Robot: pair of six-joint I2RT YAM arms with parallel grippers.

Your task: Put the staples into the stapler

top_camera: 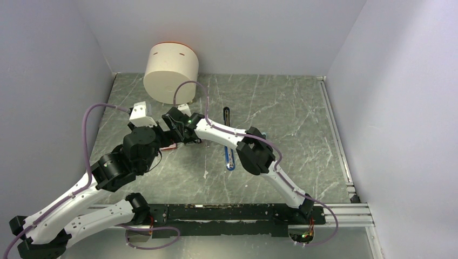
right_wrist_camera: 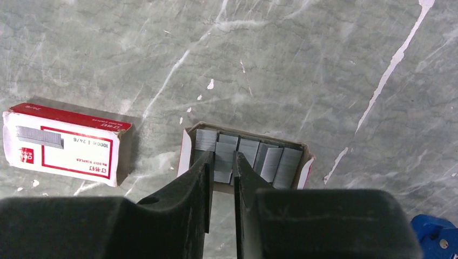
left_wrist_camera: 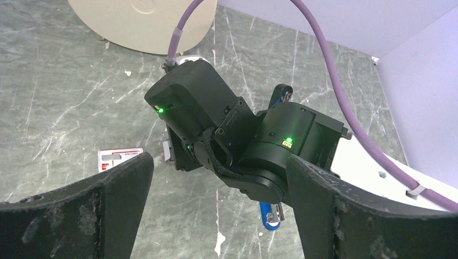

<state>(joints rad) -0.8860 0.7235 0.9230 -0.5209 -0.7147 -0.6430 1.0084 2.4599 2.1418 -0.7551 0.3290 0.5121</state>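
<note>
Right hand (right_wrist_camera: 221, 162): pinches staples (right_wrist_camera: 254, 154) inside open tray (right_wrist_camera: 185, 151).
Left hand (left_wrist_camera: 219, 178): spread wide.
Red box (right_wrist_camera: 65, 145): left of tray.
Stapler (top_camera: 230, 159): on table (top_camera: 291, 118).

Red staples box (left_wrist_camera: 116, 158) lies near the stapler (left_wrist_camera: 266, 218).

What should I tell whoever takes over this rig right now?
Left pincer: open, empty, hovering near the right one.
Right pincer: shut on a staple block that sits among others in the open staple tray.
Red box sleeve: lying just left of the tray.
Stapler: lying right of the tray, apparently opened out, not held.
Done: box opened, block pinched.
Left: lift the block, seat it in the stapler's channel, close the stapler.
</note>
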